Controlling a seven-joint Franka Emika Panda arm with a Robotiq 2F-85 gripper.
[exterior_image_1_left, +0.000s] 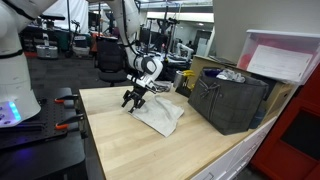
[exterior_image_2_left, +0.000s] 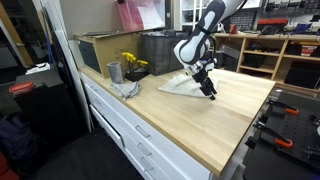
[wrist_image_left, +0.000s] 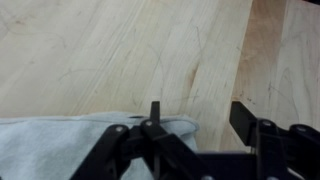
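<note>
Pale grey rumpled cloth (exterior_image_1_left: 160, 115) lies on the light wood worktop (exterior_image_1_left: 130, 150), about mid-worktop toward the back edge, near the dark grey slatted basket (exterior_image_1_left: 230, 100). Both exterior views put the jaws low at the cloth's edge, on the side away from the basket. Wrist view: jaws stand apart, straddling the cloth's corner, one fingertip (wrist_image_left: 153, 108) over fabric, the other over bare wood. Nothing gripped. Can't tell whether the tips touch the worktop.
</note>
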